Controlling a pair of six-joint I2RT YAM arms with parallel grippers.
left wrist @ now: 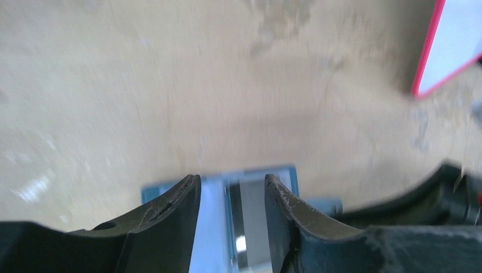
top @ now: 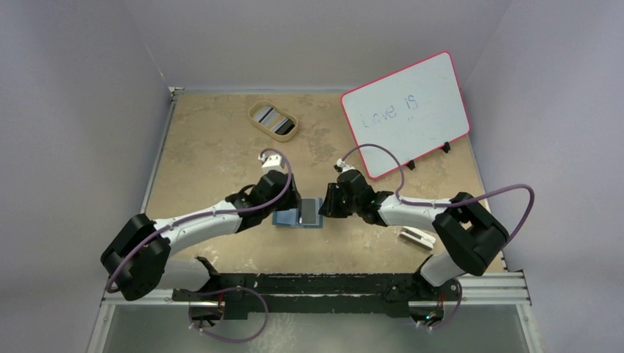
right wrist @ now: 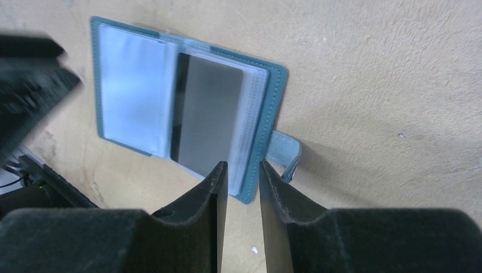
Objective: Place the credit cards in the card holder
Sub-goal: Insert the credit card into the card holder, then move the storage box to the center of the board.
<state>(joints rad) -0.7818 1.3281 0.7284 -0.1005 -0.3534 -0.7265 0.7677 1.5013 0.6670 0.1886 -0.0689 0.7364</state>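
The teal-blue card holder (top: 288,218) lies open on the table between both arms. In its right half sits a grey credit card (top: 312,212) with a dark stripe along its left edge. In the right wrist view the card holder (right wrist: 274,108) shows clear sleeves, the card (right wrist: 211,116) and a small tab (right wrist: 285,151). My left gripper (left wrist: 232,177) moves open above the holder (left wrist: 207,227), its jaws clear of the card (left wrist: 257,219). My right gripper (right wrist: 243,165) is open by a narrow gap at the holder's near corner, with nothing between its fingers.
A tan oval tray (top: 255,118) at the back holds more cards. A red-framed whiteboard (top: 407,112) stands propped at the back right. A white block (top: 416,237) lies near the right arm's base. The left arm (right wrist: 28,96) shows blurred at the right wrist view's left edge.
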